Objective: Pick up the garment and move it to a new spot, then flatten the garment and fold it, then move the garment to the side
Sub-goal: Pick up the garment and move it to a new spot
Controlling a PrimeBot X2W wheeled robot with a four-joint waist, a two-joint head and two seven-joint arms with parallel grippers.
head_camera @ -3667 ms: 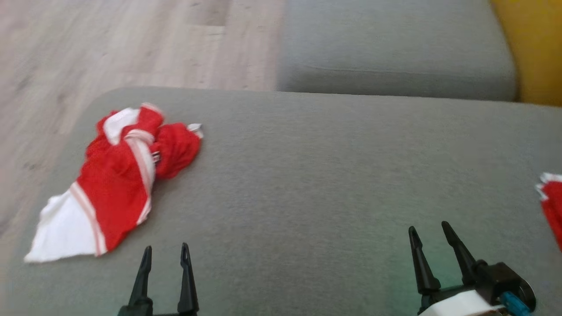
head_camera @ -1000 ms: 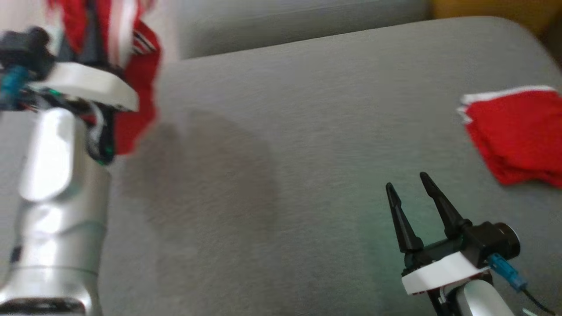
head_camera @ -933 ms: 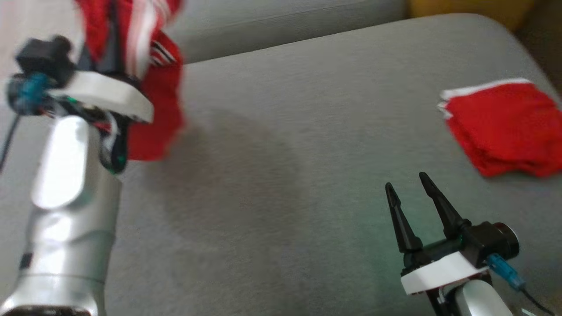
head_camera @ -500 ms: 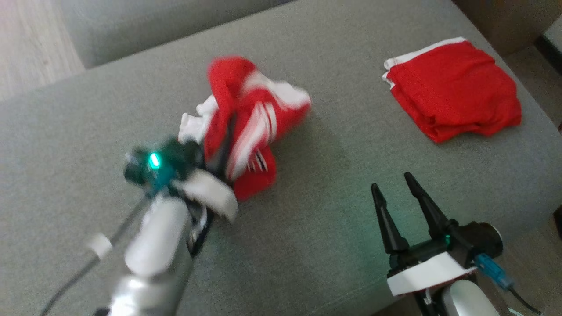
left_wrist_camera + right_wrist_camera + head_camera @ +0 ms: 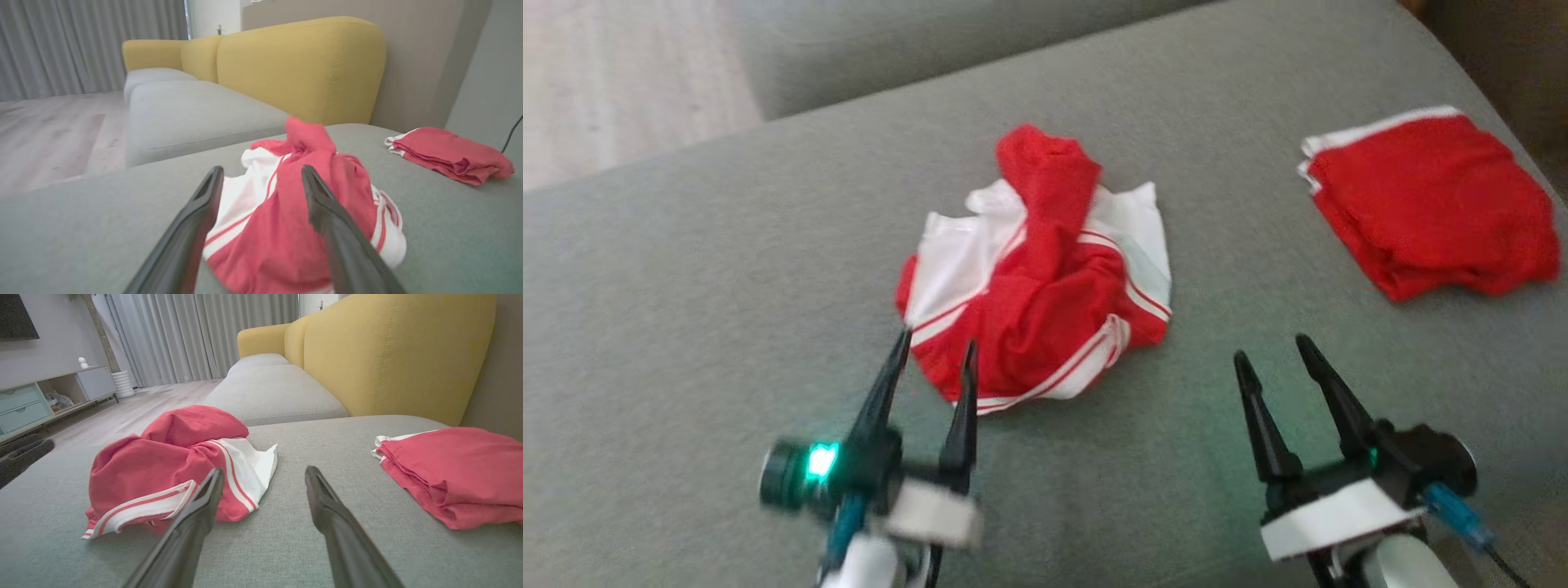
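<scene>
A red and white garment point(image 5: 1045, 286) is seen lying in a crumpled heap near the middle of the grey sofa seat point(image 5: 686, 327). One red part is bunched up on top, and white parts with red stripes are spread at the sides. The left gripper point(image 5: 938, 340) is held low at the heap's near edge, with its two fingers spread apart and nothing gripped between them. Whether the cloth is touched by the tips cannot be told. The right gripper point(image 5: 1271, 346) is held over bare seat, close to the heap's right side, with its fingers apart and empty too. A folded red cloth point(image 5: 1429, 212) is laid by the seat's right edge, well apart from the heap. A yellow sofa back point(image 5: 298, 65) is seen behind the seat.
</scene>
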